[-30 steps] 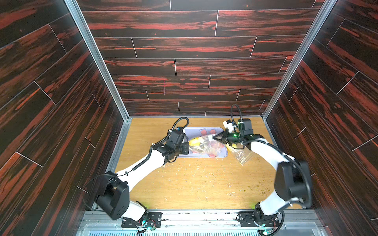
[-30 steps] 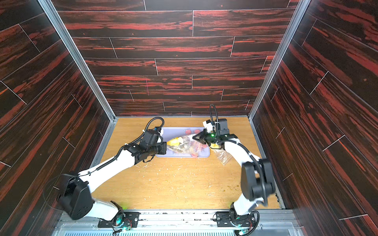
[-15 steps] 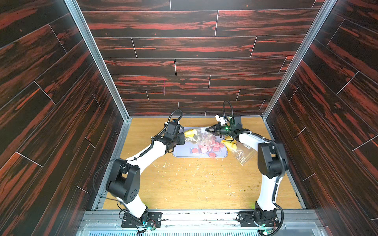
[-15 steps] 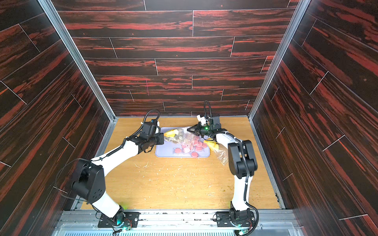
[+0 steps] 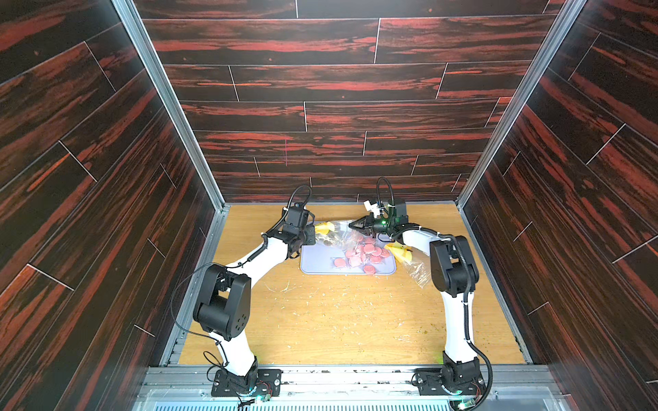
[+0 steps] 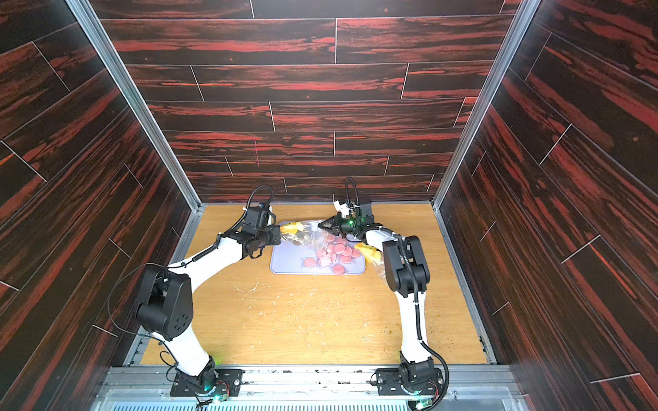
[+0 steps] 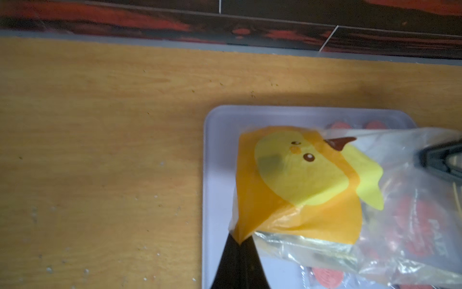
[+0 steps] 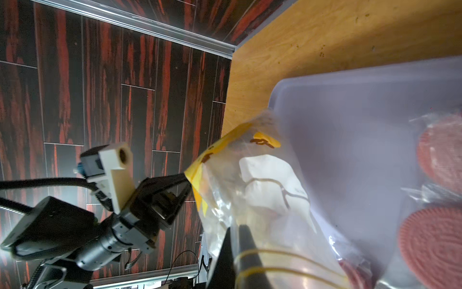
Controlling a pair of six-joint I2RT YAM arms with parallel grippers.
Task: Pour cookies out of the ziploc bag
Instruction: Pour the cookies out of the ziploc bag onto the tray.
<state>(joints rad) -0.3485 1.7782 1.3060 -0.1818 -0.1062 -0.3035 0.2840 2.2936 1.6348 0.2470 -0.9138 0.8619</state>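
Over the far side of the lavender tray [image 5: 313, 267] [image 6: 285, 265] hangs the clear ziploc bag [image 5: 338, 235] [image 6: 308, 236], stretched between both grippers. My left gripper [image 5: 314, 235] [image 7: 240, 241] is shut on the bag's orange corner with the yellow chick print [image 7: 300, 180]. From the opposite side my right gripper [image 5: 351, 225] [image 8: 236, 230] pinches the bag's clear film. Pink cookies [image 5: 363, 252] [image 6: 334, 252] [image 8: 435, 240] in clear wrappers lie heaped on the tray below the bag. Whether the pink discs seen through the film are inside the bag, I cannot tell.
A yellow wedge-shaped lump [image 5: 400, 252] lies at the tray's right edge, with a crumpled clear bag [image 5: 418, 272] just beyond it near my right arm. Crumbs speckle the wooden table [image 5: 338, 320]. The back wall stands close behind the tray.
Both grippers have carried the bag down and toward the back wall. Pink cookies now lie spread on the tray, and the yellow lump at its right edge is less hidden.
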